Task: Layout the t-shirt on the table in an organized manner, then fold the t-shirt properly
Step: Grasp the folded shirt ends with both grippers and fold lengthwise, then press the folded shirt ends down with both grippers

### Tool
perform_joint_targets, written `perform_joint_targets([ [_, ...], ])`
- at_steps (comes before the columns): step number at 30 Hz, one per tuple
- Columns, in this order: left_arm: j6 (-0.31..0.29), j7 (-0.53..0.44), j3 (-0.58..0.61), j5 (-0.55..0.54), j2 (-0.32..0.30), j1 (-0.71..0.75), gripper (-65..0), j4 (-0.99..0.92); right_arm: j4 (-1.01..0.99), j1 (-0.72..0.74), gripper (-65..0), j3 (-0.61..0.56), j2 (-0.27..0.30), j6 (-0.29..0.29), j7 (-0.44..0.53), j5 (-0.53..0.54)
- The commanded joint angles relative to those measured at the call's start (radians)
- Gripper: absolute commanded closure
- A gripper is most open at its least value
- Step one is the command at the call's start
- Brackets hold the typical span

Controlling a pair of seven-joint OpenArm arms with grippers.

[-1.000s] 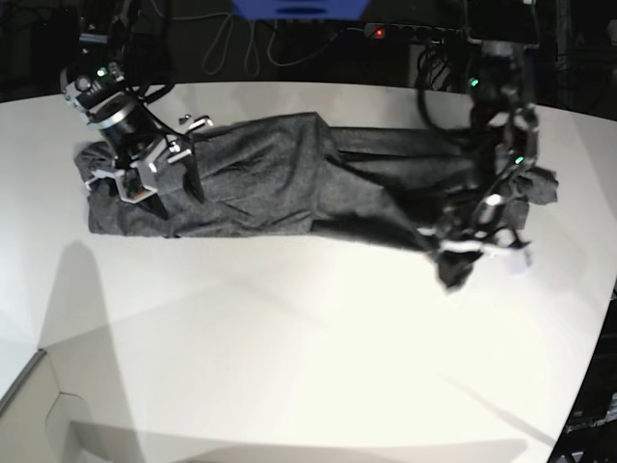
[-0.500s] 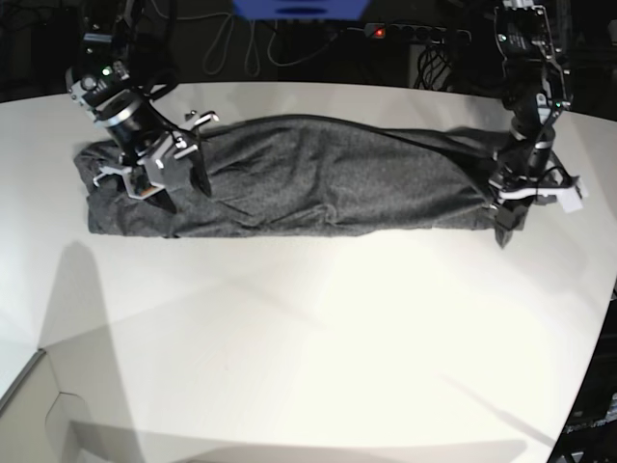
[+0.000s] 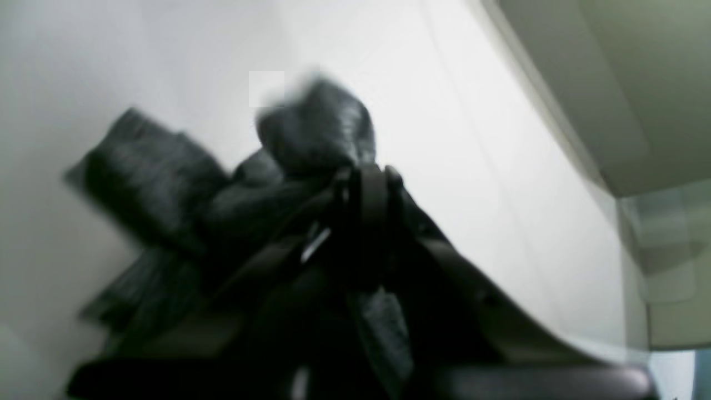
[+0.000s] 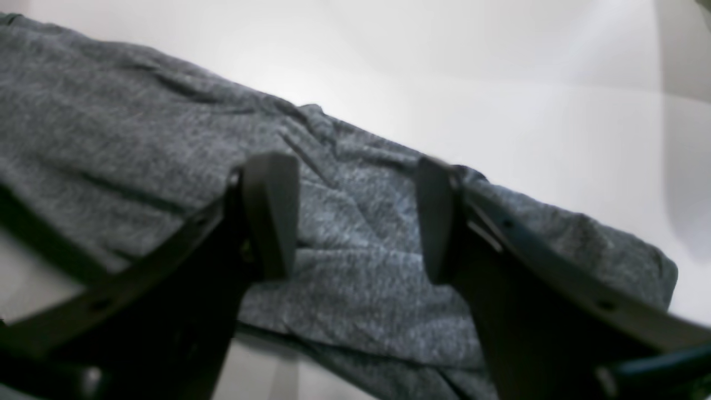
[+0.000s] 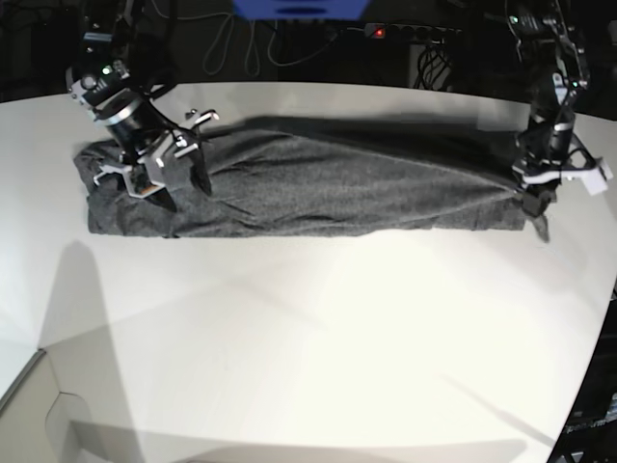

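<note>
The dark grey t-shirt (image 5: 328, 188) lies as a long band across the far half of the white table (image 5: 308, 328). My left gripper (image 5: 535, 198) is at the band's right end, shut on a bunch of the t-shirt (image 3: 311, 133), stretching it taut. My right gripper (image 5: 174, 181) is over the left end, open, fingers (image 4: 272, 211) astride the t-shirt (image 4: 139, 150) with nothing pinched between them. In the left wrist view the cloth is blurred.
Cables and a power strip (image 5: 405, 34) lie in the dark behind the table's far edge. The table's right edge curves away close to my left gripper. A lower pale surface (image 5: 39, 415) shows at the near left corner.
My left gripper has carried the shirt's right end out to the right and up, pulling the crumpled cloth into a straight taut band. The right gripper has stayed over the left end.
</note>
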Motion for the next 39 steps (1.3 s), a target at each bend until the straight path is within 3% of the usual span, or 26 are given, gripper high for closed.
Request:
perform_joint_targets([
  [1,-0.010,-0.020,-0.007,-0.005,-0.009,-0.002,0.0,0.019,0.020,0.006,-34.0,0.002,0.004,-0.001,0.029,0.020],
  [13,-0.010,-0.018,-0.007,-0.007,0.033,0.024,-0.6,-0.048,0.019,0.009,-34.0,0.002,0.004,-0.001,0.029,0.020],
  [15,-0.010,-0.018,-0.012,-0.014,0.036,0.027,-4.1,-0.073,0.019,0.009,-34.0,0.002,0.004,-0.001,0.029,0.020],
  [21,-0.010,-0.018,-0.013,-0.016,0.050,0.029,-32.0,-0.096,0.023,0.020,-34.0,0.013,0.006,-0.001,0.032,0.020],
  [25,-0.010,-0.020,-0.032,-0.017,0.050,0.047,-44.9,-0.053,0.023,0.029,-34.0,0.051,0.003,-0.001,0.029,0.020],
  [29,-0.014,-0.020,-0.095,-0.017,0.073,0.066,-49.9,0.050,0.023,0.029,-34.0,0.054,0.003,-0.001,0.029,0.020],
  [34,-0.016,-0.018,-0.153,-0.003,0.065,0.058,-50.3,0.032,0.022,0.027,-34.0,0.051,0.003,-0.001,0.029,0.020],
  [39,-0.016,0.024,-0.108,0.044,-0.041,0.023,-50.4,-0.076,0.022,0.027,-34.0,0.053,-0.014,-0.001,0.029,0.020],
])
